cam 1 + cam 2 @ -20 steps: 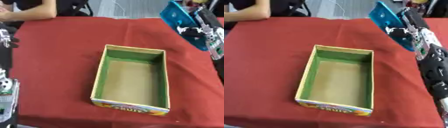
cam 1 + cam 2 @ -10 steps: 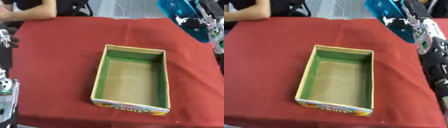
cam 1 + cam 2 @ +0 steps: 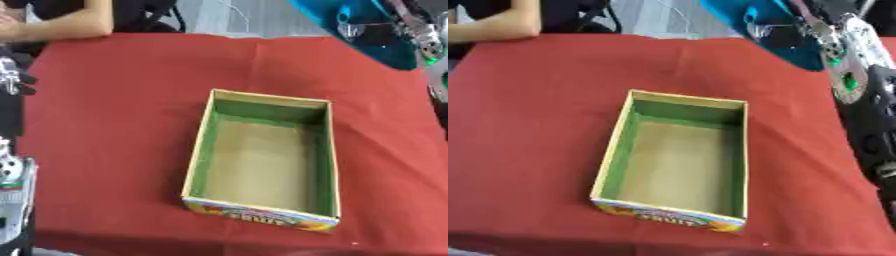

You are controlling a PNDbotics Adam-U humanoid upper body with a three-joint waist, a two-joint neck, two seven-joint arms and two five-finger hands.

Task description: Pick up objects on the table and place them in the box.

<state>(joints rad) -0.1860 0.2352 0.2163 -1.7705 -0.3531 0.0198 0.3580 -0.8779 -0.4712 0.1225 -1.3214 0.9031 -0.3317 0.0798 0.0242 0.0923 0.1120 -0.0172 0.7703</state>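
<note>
A red cloth [image 3: 122, 125] covers the desk from edge to edge. Beyond its far side lies pale grey floor [image 3: 254, 20], crossed by a thin white cable [image 3: 238, 11]. Dark chair legs [image 3: 166, 15] stand there.

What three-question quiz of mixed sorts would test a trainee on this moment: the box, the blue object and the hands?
1. True or false: the box already has an object lying in it.
2. Which hand holds the blue object? A) left B) right C) neither
3. Fill in: the box stands on a ___ tablecloth.

Key: 1. False; only its bare floor and green inner walls show. 2. B; the right hand grips the blue object at the upper right, above the table's far corner, while the left hand hovers idle at the left edge. 3. Red.
</note>
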